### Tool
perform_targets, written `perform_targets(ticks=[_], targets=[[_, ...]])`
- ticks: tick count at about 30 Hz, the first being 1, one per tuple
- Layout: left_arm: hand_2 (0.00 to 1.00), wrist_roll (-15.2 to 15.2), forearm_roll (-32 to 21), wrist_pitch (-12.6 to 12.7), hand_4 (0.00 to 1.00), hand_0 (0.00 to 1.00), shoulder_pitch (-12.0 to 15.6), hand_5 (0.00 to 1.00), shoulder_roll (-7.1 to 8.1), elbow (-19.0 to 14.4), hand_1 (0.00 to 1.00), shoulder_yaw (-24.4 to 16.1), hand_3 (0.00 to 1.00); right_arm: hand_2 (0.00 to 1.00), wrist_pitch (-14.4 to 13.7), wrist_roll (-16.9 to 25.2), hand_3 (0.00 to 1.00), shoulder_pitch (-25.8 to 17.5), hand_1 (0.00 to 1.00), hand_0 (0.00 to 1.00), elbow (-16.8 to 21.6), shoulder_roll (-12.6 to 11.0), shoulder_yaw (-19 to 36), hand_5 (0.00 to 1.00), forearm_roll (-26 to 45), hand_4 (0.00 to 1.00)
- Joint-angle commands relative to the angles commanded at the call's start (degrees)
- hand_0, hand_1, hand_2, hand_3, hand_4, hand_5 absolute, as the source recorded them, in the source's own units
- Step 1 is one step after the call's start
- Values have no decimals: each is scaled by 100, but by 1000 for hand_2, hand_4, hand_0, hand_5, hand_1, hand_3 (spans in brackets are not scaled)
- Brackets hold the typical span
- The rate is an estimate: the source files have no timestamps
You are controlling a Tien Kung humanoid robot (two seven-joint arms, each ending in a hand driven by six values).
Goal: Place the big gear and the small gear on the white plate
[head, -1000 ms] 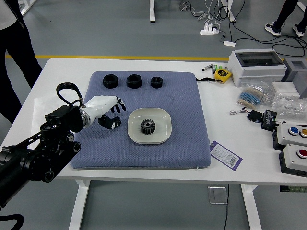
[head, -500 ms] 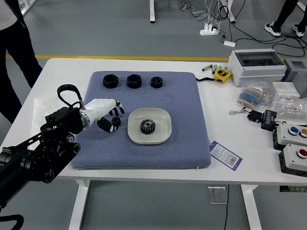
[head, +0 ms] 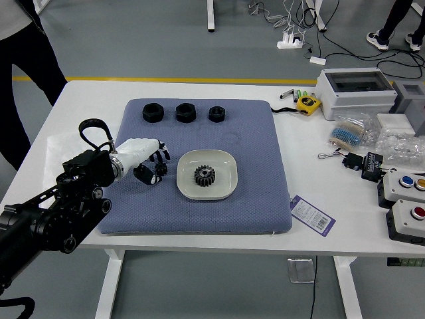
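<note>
Left hand (head: 135,151): one, at the small gear (head: 161,170), on the mat (head: 262,206); whether it grips the gear cannot be told. Posture slightly altered since the earlier frame. Big gear (head: 204,176): one, on the plate (head: 226,189), both unmoved. Small gear: just beside the plate's left rim, a narrow strip of mat between. Nuts (head: 186,113): three, black, in a row near the mat's far edge, beyond the plate. Mat: broad open stretch right of the plate; near edge close to the table's (head: 372,248). Person (head: 34,56): far left, shifted rightward.
</note>
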Motion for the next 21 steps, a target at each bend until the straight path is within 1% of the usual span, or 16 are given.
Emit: perform_targets(ticks=[2,3,8,9,14,15,20,21], targets=[[596,-4,-23,31,777,503,14,4,-21,17,566,-6,643,739,0,2,590,-7,659,681,-1,2,-2,714,8,802],[564,-6,-36,42,767,495,22,2,-36,31,526,-3,636,739,0,-1,590,-11,659,681,0,3,1,716,1,802],[564,-13,-70,78,767,495,39,2,-76,71,526,7,636,739,0,-5,590,-25,659,681,0,4,9,716,-15,802],[544,-19,-77,92,757,481,43,2,-83,81,503,7,615,738,1,-7,590,-27,657,681,1,2,13,717,-22,802],[544,-40,-134,154,757,481,51,2,-96,106,503,23,615,738,-2,-7,590,-38,657,681,2,4,18,717,-27,802],[521,-43,-142,166,741,451,52,2,-97,110,477,25,591,738,-2,-6,590,-39,657,681,2,4,18,717,-28,803],[521,-64,-168,209,741,451,60,2,-103,143,477,35,591,738,-5,-12,590,-46,657,681,3,5,30,717,-50,803],[501,-67,-171,214,720,422,64,2,-102,145,452,36,568,738,-5,-13,590,-48,657,681,3,5,32,718,-52,802]])
